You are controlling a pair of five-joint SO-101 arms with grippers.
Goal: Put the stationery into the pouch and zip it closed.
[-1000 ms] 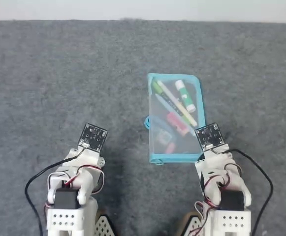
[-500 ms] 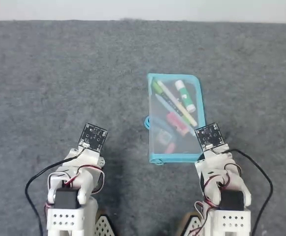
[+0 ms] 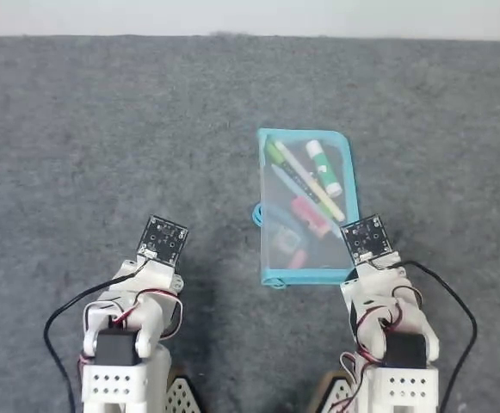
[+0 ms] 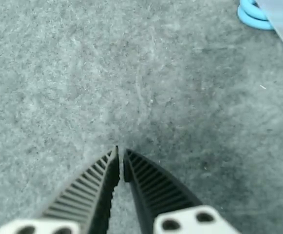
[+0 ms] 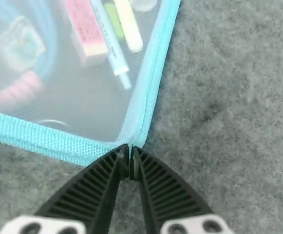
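Observation:
The clear pouch [image 3: 311, 245] with teal trim lies flat right of the table's middle. Inside it show a green and yellow marker [image 3: 294, 168], a glue stick [image 3: 323, 165] and a pink eraser [image 3: 308, 215]. Its teal loop [image 3: 256, 215] sticks out at the pouch's left edge. My right gripper [image 5: 130, 150] is shut and holds nothing, its tips right at the near right corner of the pouch [image 5: 58, 102]. My left gripper [image 4: 121, 152] is shut over bare carpet, with the loop [image 4: 251, 12] farther off. In the high view the left arm [image 3: 138, 301] sits at the near edge, left of the pouch.
Grey carpet [image 3: 103, 129] covers the whole table top. The right arm [image 3: 387, 310] stands at the near edge just below the pouch's corner. A pale wall strip [image 3: 250, 15] runs along the far edge.

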